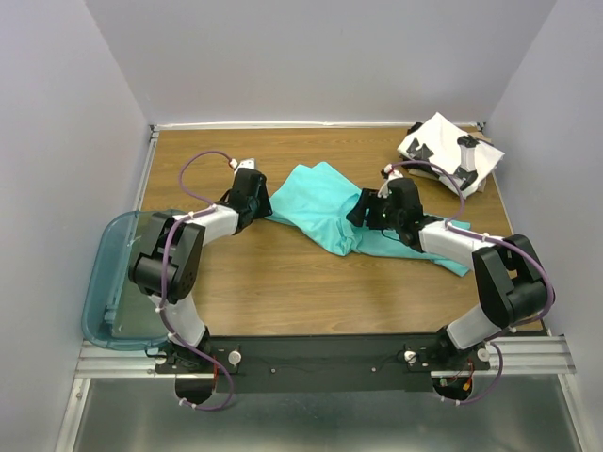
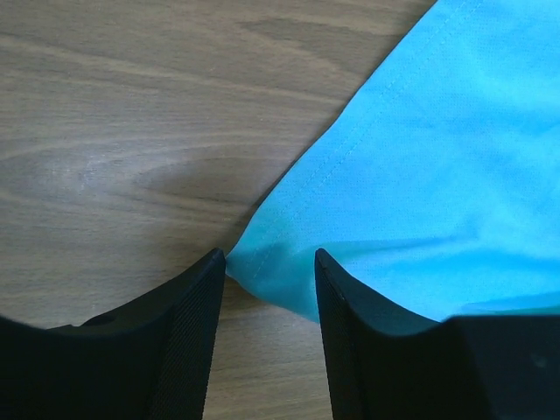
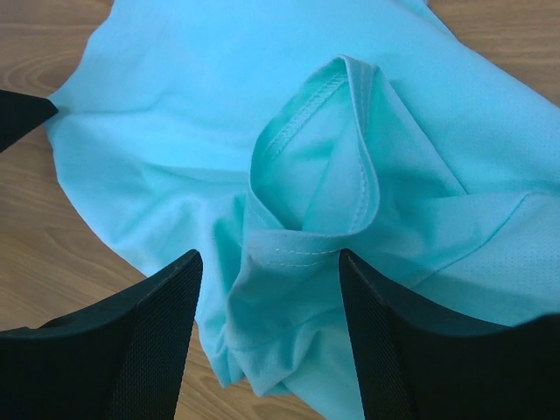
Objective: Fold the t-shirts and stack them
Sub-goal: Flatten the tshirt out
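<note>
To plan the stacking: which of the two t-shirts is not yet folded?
The teal t-shirt, lying crumpled in the middle of the table. The white t-shirt with black print lies folded at the far right corner.

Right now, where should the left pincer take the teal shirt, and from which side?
The shirt's hemmed corner, which pokes between the left pincer's open fingers. Come low from the bare table side: the corner points that way, thin, with nothing on it.

The teal t-shirt [image 1: 320,202] is matt cloth, the table [image 1: 283,282] smooth wood grain.
</note>
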